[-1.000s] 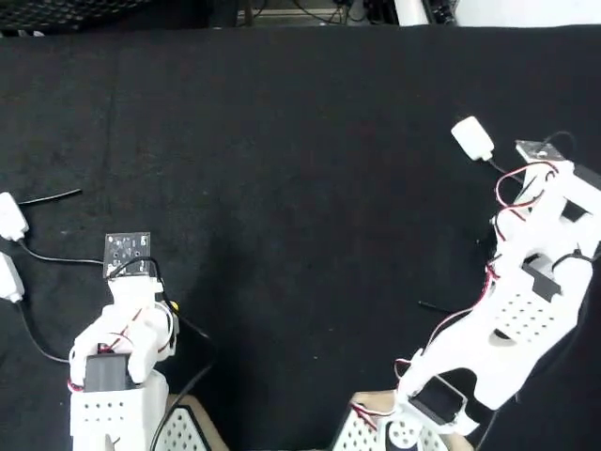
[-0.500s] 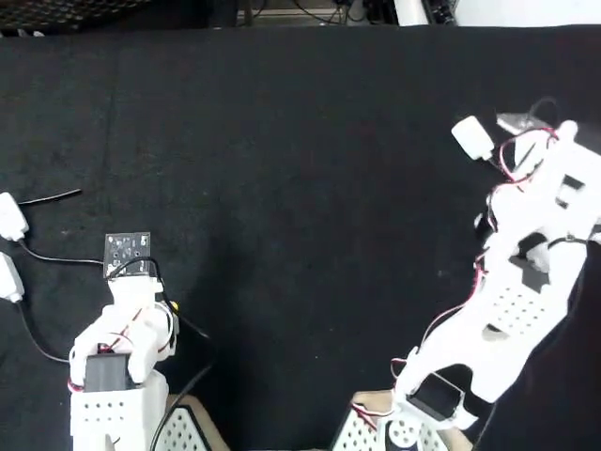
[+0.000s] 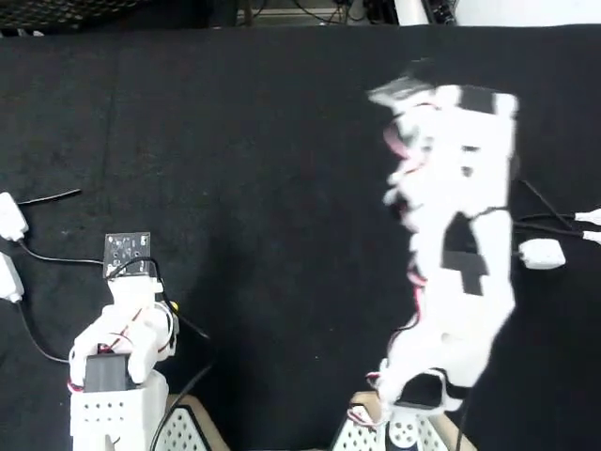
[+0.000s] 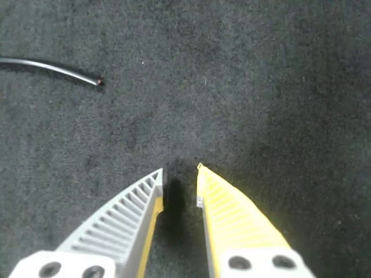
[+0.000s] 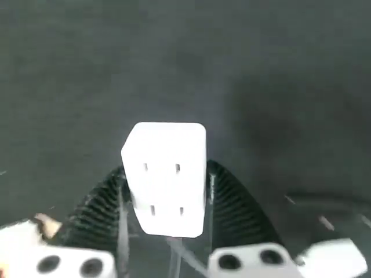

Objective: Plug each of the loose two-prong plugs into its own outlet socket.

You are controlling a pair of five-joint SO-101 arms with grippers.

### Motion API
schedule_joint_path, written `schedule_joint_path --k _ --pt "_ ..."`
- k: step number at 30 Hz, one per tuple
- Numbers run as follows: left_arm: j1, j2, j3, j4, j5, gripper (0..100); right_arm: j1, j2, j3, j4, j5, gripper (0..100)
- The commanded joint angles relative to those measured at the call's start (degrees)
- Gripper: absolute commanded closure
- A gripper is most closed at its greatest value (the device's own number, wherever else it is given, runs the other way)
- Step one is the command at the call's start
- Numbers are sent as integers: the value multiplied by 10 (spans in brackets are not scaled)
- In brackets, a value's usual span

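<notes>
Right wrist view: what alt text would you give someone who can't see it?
A white outlet block with two pairs of slots is gripped between the black ribbed fingers of the right claw, against the dark table.

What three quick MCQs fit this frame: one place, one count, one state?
1. Where on the table do the two white outlet blocks nearest the left arm lie?
A) at its left edge
B) at its centre
C) at its far edge

2. How many slots show on the white outlet block?
A) two
B) four
C) six

3. What state is the right gripper in?
A) open and empty
B) shut on a cable
C) shut on the white outlet block

Answers:
1 A: the high view shows both outlet blocks at the left edge, beside the left arm.
2 B: the right wrist view shows two pairs of slots on its face.
3 C: the dark fingers press the block from both sides.
</notes>
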Motion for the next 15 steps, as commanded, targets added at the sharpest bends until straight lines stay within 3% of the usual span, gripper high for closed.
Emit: schedule_joint_path --k 1,8,15 --pt "3 -4 7 4 4 891 -148 -59 57 14 4 986" --pt "4 -3 7 4 4 891 -313 -116 112 -25 4 986" --pt "4 -3 7 4 4 891 -371 -123 212 -120 4 985"
